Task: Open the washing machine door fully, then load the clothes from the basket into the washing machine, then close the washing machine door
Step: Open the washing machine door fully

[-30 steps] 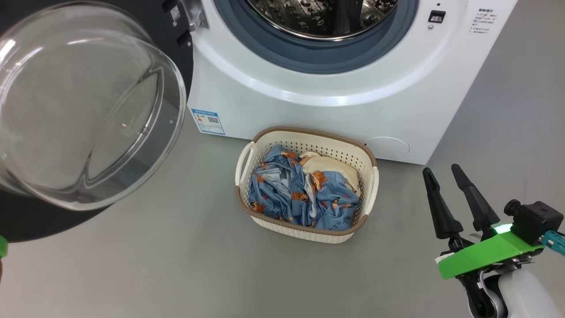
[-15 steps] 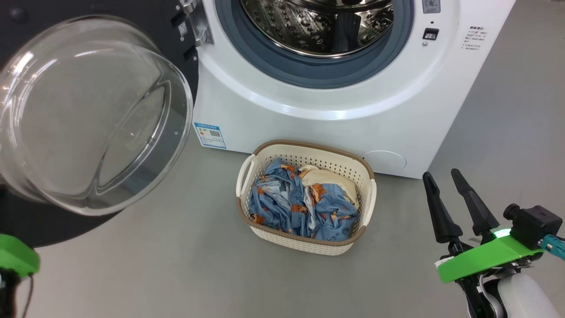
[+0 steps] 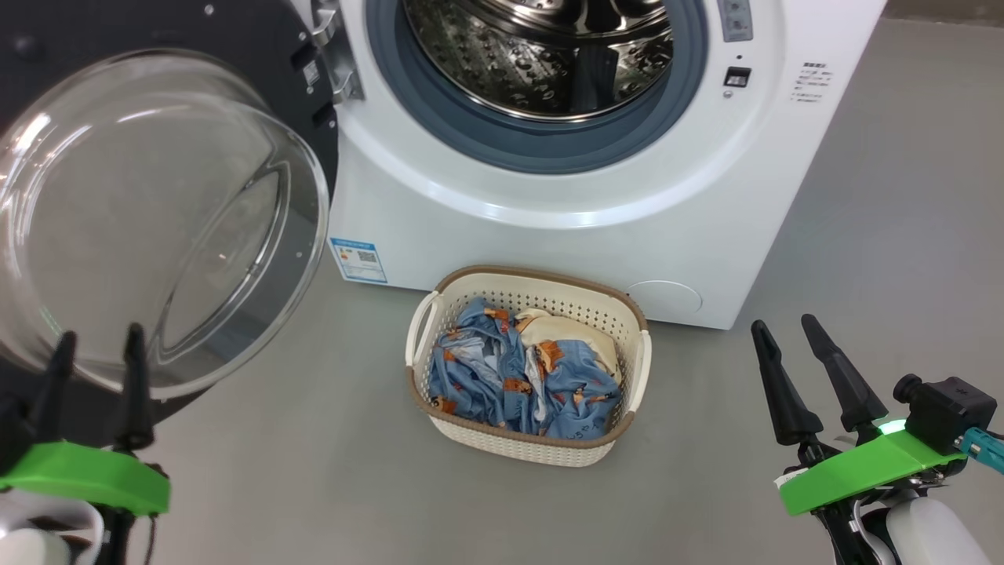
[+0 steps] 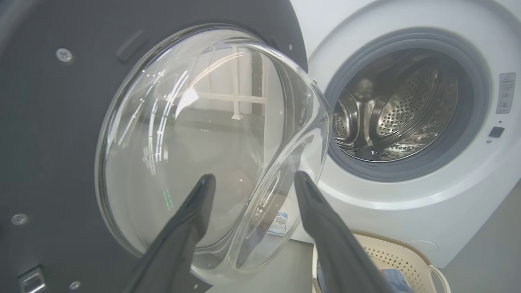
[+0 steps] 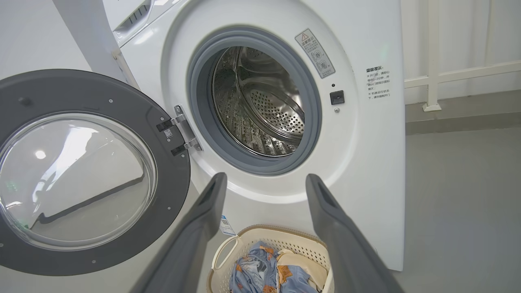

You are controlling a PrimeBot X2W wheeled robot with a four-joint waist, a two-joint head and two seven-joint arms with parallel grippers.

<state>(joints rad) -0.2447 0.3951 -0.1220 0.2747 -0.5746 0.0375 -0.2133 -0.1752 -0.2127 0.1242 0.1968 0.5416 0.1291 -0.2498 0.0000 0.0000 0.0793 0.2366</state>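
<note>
A: The left gripper [image 3: 102, 333] has come up into the head view's lower left. The camera tilted too, so nothing else really shifted.
B: Its fingers?
A: Spread and empty, in front of the door [image 3: 149, 220], which is swung wide. The right gripper [image 3: 783, 322] is also spread and empty, well right of the basket [image 3: 518, 443].
B: And the clothes [image 3: 518, 377]?
A: Crumpled in the basket, on the floor just before the machine [image 3: 549, 235]. The drum [image 3: 541, 55] above looks empty.
B: Handling?
A: Probably light, limp and tangled. I'd pinch a raised fold near the middle and expect trailing pieces to snag the rim.
</note>
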